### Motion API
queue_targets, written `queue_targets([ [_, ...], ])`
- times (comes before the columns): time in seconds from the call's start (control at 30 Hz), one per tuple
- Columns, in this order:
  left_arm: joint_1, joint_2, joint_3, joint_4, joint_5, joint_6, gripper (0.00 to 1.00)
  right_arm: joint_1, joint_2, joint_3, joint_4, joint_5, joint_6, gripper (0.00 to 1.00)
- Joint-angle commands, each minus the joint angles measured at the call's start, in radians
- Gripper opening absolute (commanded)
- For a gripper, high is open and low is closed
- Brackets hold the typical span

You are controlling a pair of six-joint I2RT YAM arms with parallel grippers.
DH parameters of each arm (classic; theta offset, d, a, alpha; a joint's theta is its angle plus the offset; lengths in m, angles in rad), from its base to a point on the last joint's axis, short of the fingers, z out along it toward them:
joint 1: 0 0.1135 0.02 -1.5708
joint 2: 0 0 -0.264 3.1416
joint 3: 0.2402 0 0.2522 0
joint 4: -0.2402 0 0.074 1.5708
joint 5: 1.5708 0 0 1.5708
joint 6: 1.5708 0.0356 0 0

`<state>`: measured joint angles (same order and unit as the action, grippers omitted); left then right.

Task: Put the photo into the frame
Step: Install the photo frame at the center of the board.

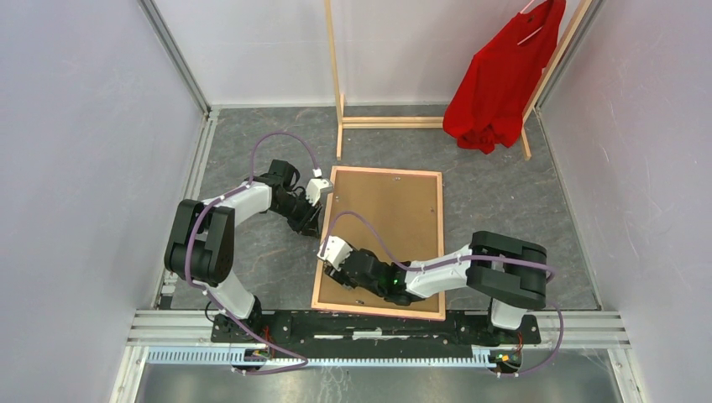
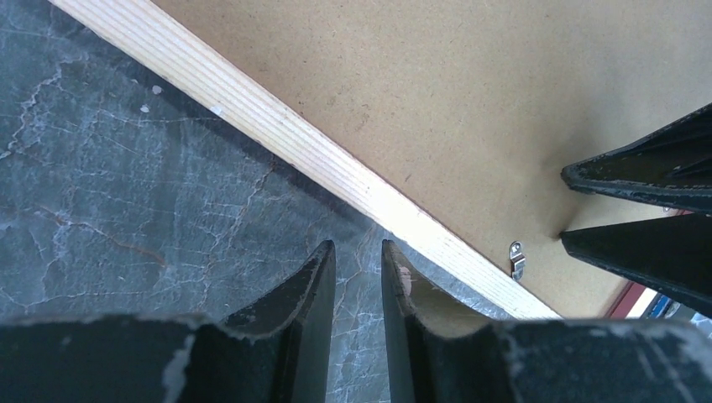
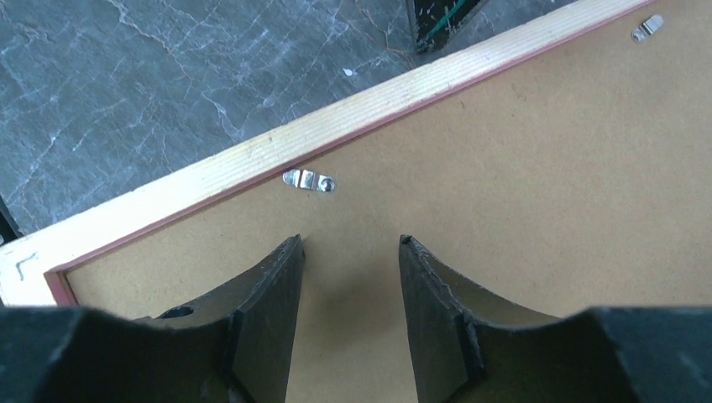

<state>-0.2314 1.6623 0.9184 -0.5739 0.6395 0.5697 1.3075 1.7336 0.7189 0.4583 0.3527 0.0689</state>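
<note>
The frame (image 1: 382, 239) lies face down on the grey table with its brown board backing up and its light wood edge (image 2: 336, 164) showing. The photo is not in view. My left gripper (image 1: 319, 227) hangs over the table just outside the frame's left edge. Its jaws (image 2: 357, 249) stand a narrow gap apart with nothing between them. My right gripper (image 1: 327, 259) is open and empty, with its tips (image 3: 348, 243) low over the backing (image 3: 520, 168) near the frame's near-left corner. A small metal clip (image 3: 309, 179) sits just ahead of it at the edge.
A bare-wood clothes rack (image 1: 340, 101) with a red shirt (image 1: 499, 80) stands at the back. White walls close in on both sides. The right gripper's fingers (image 2: 638, 189) show in the left wrist view, beside the same metal clip (image 2: 516, 259).
</note>
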Motion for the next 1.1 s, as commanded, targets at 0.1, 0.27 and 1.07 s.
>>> queue_targets([
  [0.1, -0.002, -0.031, 0.024, -0.004, 0.048, -0.006, 0.34, 0.008, 0.049, 0.075, 0.052, 0.02, -0.03, 0.51],
  [0.27, -0.003, -0.013, 0.033, -0.005, 0.043, -0.003, 0.34, 0.008, 0.07, 0.101, 0.048, 0.015, -0.034, 0.49],
  [1.07, -0.033, 0.01, 0.028, 0.012, -0.006, 0.013, 0.33, 0.009, 0.128, 0.105, 0.06, 0.052, -0.033, 0.41],
])
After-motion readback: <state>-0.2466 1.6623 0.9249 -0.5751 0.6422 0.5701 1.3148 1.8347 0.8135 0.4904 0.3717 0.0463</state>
